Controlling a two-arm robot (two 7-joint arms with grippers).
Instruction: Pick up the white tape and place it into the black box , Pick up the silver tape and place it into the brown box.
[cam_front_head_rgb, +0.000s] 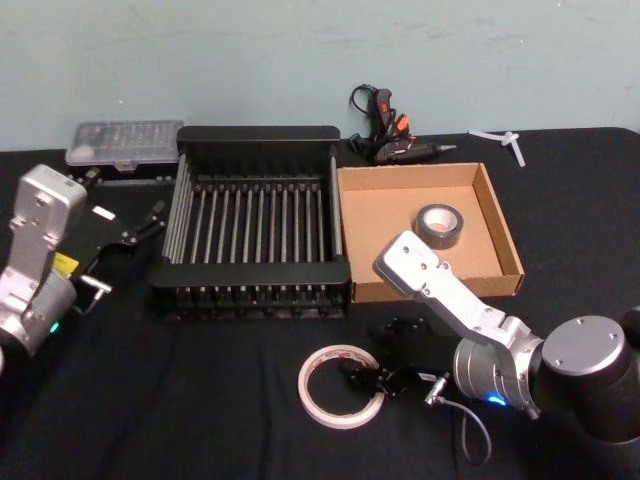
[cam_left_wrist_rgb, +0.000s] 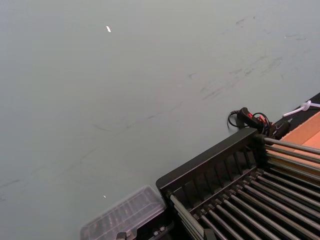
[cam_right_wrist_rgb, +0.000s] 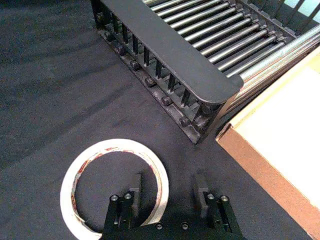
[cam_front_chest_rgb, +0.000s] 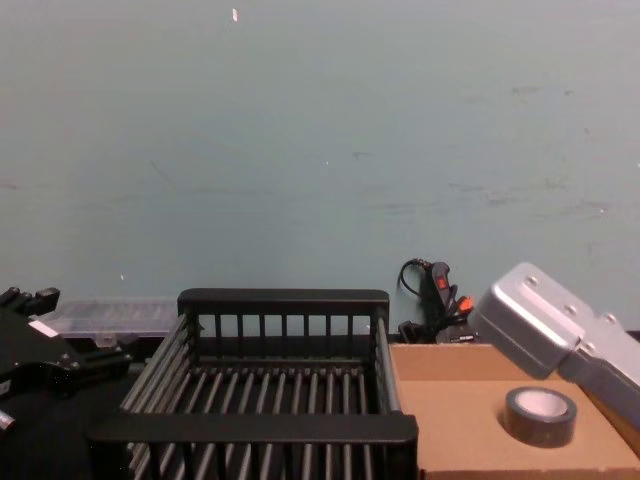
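The right pincer is hanging low over the table with its fingers spread wide and gripping nothing; one finger is sitting over the near edge of the white tape, inside the ring's hole, while the other finger is standing outside the ring over bare cloth, so the band is lying between them. The ring is lying flat on the table just ahead of the pincer, short of the black box, which is a little farther on, with the brown box beside it on the other side. The silver tape is already resting inside the brown box, beyond the right arm. The white tape looks light, thin and somewhat flexible, so it will likely squash or tip if squeezed hard; pinching across the band's wall, one finger inside the hole and one outside, looks like the safest hold, since the flat ring offers little height off the cloth. The left pincer is waiting well off to the far side of the black box, and it is fully open.
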